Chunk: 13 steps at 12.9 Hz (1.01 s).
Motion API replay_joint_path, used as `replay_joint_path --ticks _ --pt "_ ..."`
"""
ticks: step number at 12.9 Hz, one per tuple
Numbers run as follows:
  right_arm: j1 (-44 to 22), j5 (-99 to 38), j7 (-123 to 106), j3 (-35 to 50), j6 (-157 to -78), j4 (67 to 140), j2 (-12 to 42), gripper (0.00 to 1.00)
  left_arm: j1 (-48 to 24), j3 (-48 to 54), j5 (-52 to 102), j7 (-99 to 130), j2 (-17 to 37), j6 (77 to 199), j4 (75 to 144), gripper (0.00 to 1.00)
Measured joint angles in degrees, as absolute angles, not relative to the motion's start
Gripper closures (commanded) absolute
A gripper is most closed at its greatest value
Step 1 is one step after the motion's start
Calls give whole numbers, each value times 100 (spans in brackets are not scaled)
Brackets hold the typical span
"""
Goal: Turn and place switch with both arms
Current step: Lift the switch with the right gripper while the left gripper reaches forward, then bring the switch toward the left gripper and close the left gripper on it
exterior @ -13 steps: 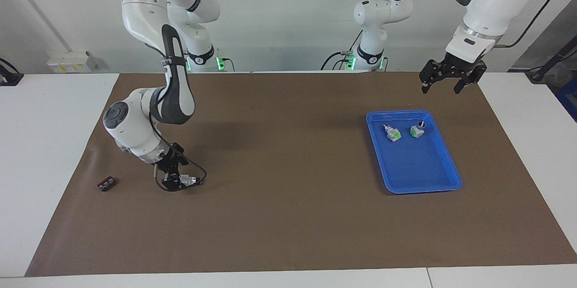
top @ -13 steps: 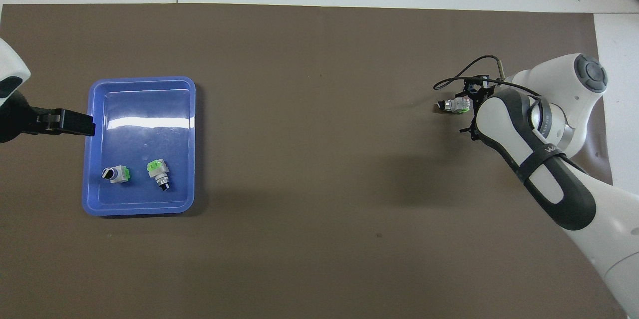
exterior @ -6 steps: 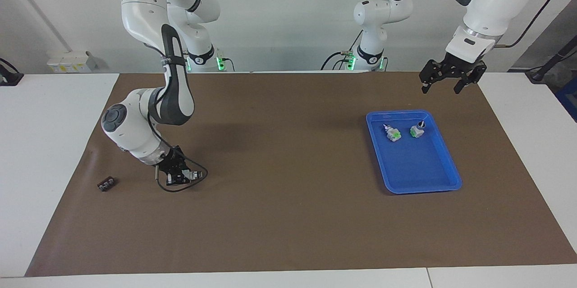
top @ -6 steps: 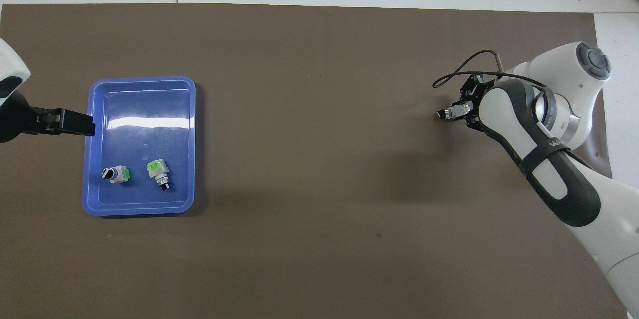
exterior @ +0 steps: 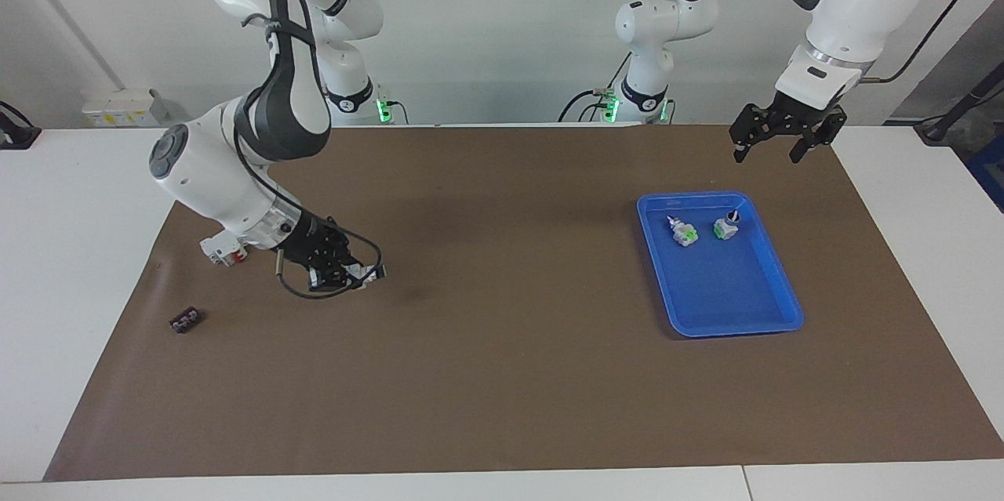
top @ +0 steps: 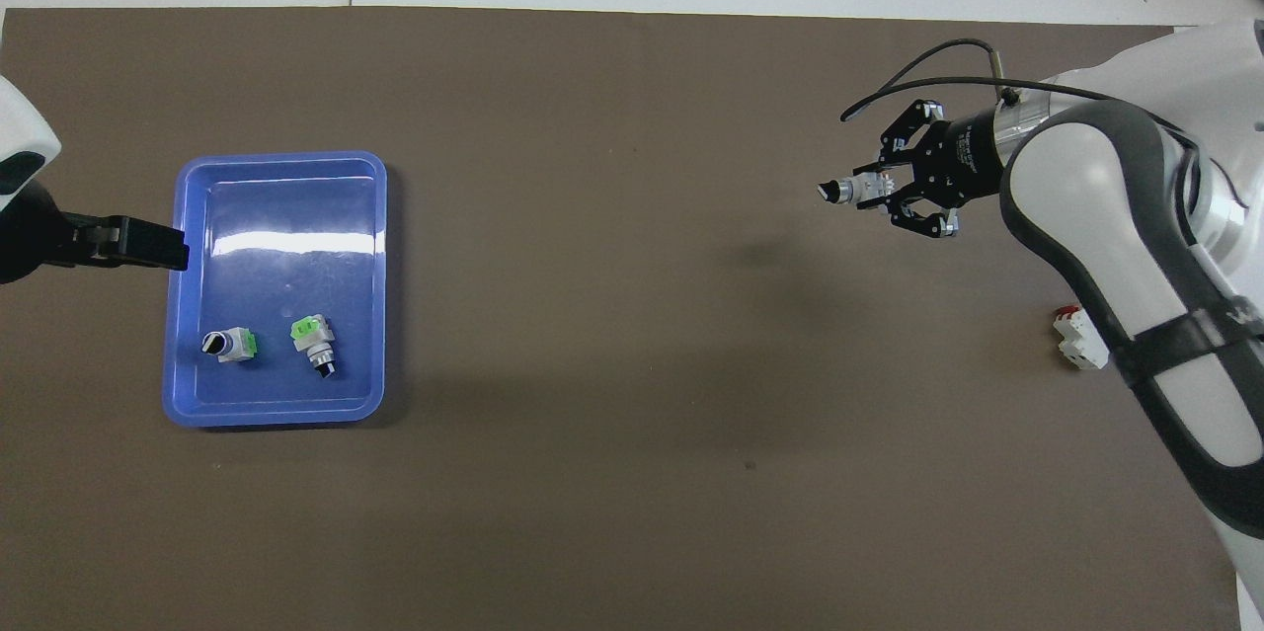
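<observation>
My right gripper (exterior: 345,270) is shut on the switch (exterior: 367,274), a small white part with a black knob end. It holds the switch lying level in the air, above the brown mat (exterior: 502,375) at the right arm's end of the table. In the overhead view the switch (top: 851,189) sticks out of the right gripper (top: 889,187), with its knob pointing toward the left arm's end. My left gripper (exterior: 767,142) is open and empty. It waits in the air by the middle of the blue tray's (exterior: 718,328) outer long side, and also shows in the overhead view (top: 148,244).
The blue tray (top: 276,160) holds two white switches with green parts (top: 232,345) (top: 314,340). A white block with red parts (exterior: 222,248) (top: 1076,340) lies on the mat under the right arm. A small black part (exterior: 185,321) lies farther from the robots.
My right gripper has lifted the switch off the mat and carried it up and toward the table's middle. This uncovered the white block with red parts. The left arm has not moved.
</observation>
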<state>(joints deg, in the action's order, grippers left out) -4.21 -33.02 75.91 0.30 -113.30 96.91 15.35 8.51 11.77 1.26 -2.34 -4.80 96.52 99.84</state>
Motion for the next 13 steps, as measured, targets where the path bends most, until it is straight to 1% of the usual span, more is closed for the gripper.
replay_joint_path --ticks 2,5,7,9,10,13 --pt "-436 -4103 7871 280 -11296 9685 1222 100 837 1201 126 -234 -482 9531 9984 0" --pt "-512 -5423 7898 413 -11289 9686 1041 100 770 1235 164 -234 -488 9442 9985 0" --pt "-804 -6113 7899 448 -11468 9694 1028 100 689 1276 719 -160 -505 9223 9989 0" --pt "-1320 -6649 7918 475 -11906 9714 1029 100 641 1307 1462 389 -528 9123 9992 1" --pt "-1618 -6838 7933 486 -12104 9721 1029 100 633 1356 1820 828 -532 9121 9993 3" --pt "-2284 -6967 8016 499 -12484 9725 1028 100 626 1458 2985 2301 -542 9119 9992 17"
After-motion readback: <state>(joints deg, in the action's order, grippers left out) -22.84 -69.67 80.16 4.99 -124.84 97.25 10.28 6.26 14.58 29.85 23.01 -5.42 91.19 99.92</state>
